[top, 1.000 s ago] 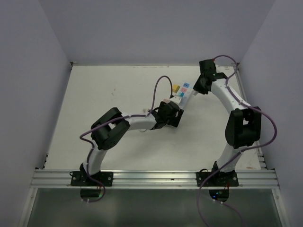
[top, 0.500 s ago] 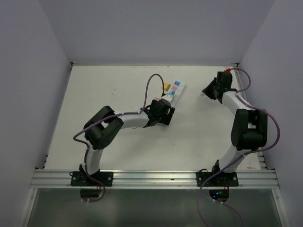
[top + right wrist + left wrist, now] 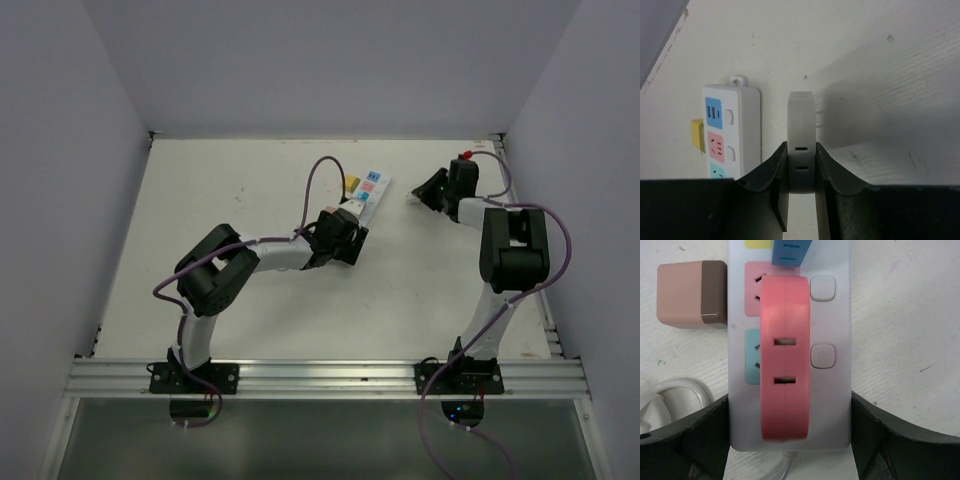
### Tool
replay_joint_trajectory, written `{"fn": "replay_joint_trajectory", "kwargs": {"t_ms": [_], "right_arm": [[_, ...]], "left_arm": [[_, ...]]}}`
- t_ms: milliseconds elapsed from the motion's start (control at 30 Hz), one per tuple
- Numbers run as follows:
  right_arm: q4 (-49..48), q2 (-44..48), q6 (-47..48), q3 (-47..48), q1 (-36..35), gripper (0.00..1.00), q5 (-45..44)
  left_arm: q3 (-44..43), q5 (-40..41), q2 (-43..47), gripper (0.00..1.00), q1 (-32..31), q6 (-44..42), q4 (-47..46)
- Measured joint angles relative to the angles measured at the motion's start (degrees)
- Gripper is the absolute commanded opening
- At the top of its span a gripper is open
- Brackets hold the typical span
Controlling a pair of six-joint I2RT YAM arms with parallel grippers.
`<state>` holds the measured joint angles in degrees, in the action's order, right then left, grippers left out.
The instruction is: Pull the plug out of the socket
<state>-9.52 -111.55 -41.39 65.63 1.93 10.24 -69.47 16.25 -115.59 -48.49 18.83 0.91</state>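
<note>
Though white-bodied, socket (image 3: 835, 390) pink-and-blue-faced

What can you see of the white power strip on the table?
The power strip is a long, narrow white bar, plastic by its look, lying flat and diagonal on the table. Its face shows pink and blue outlet panels, each with a white button beside it. The left fingers clamp its near end from both sides. The white plug between the right fingers is clear of it.
</note>
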Motion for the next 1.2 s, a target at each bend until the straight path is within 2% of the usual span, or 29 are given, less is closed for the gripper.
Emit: {"fn": "replay_joint_trajectory", "kwargs": {"t_ms": [33,67,133,167,367,500,767,900,1033,1200], "right_arm": [[-0.6,0.0,0.0,-0.3,0.0,0.3,0.0],[-0.9,0.0,0.0,-0.7,0.0,0.4,0.0],[-1.3,0.0,-0.1,-1.3,0.1,0.53,0.0],[-1.2,0.0,-0.1,-1.6,0.2,0.64,-0.1],[-1.9,0.6,0.0,-3.0,1.0,0.98,-0.2],[1.8,2.3,0.5,-3.1,1.4,0.99,-2.5],[20.2,8.1,1.2,-0.1,1.4,0.99,-10.7],[26.3,10.9,0.7,3.4,0.3,0.99,-12.6],[31.4,12.5,-0.8,7.4,-3.0,0.99,-14.0],[36.4,12.5,-4.0,13.0,-9.9,0.94,-15.6]], "left_arm": [[0.0,0.0,0.0,0.0,0.0,0.0,0.0],[0.0,0.0,0.0,0.0,0.0,0.0,0.0],[0.0,0.0,0.0,0.0,0.0,0.0,0.0],[0.0,0.0,0.0,0.0,0.0,0.0,0.0],[0.3,-0.1,0.1,0.0,0.0,-0.1,-0.2],[0.5,-0.3,0.2,0.0,0.1,-0.3,-0.5],[1.1,-0.5,0.5,0.0,0.2,-0.6,-1.4],[1.2,-0.6,0.5,0.0,0.2,-0.7,-1.5],[1.3,-0.8,0.5,0.0,0.3,-1.0,-1.5],[1.5,-1.0,0.7,0.0,0.4,-1.1,-1.7]]}}
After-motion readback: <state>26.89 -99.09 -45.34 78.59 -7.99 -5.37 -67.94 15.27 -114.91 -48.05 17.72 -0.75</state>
